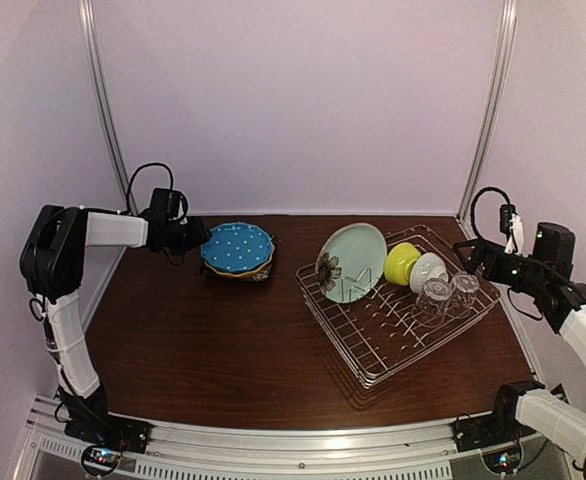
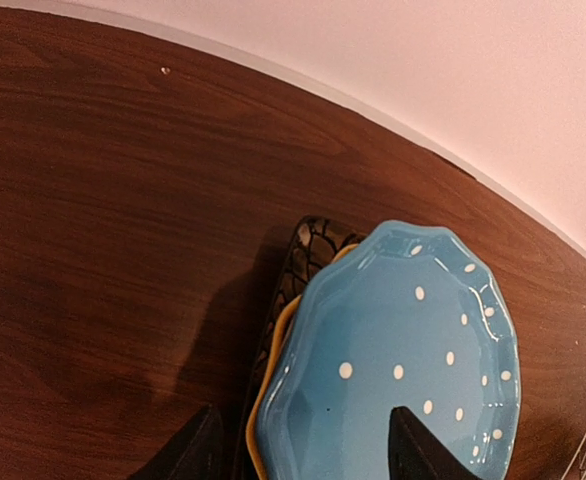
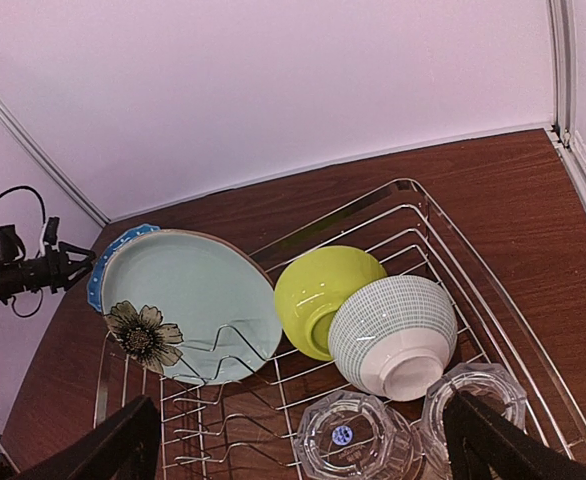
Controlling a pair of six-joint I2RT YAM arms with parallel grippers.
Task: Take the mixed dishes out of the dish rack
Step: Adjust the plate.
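The silver wire dish rack (image 1: 373, 350) sits right of centre. In it stand a pale teal plate with a flower (image 1: 353, 262), a yellow-green bowl (image 1: 401, 263), a white bowl (image 1: 426, 270) and two clear glasses (image 1: 449, 290). The right wrist view shows the rack (image 3: 428, 215), plate (image 3: 188, 300), yellow-green bowl (image 3: 323, 290), white bowl (image 3: 393, 335) and glasses (image 3: 358, 440). A blue dotted plate (image 1: 237, 247) lies on an orange plate (image 2: 268, 370) and a black plate (image 2: 308, 250) on the table. My left gripper (image 2: 303, 445) is open over the blue plate (image 2: 403, 350). My right gripper (image 3: 303, 445) is open above the rack.
The dark wood table (image 1: 203, 340) is walled by pale panels at back and sides. The plate stack lies at the back left, close to the rear wall. A metal rail (image 1: 273, 445) runs along the near edge.
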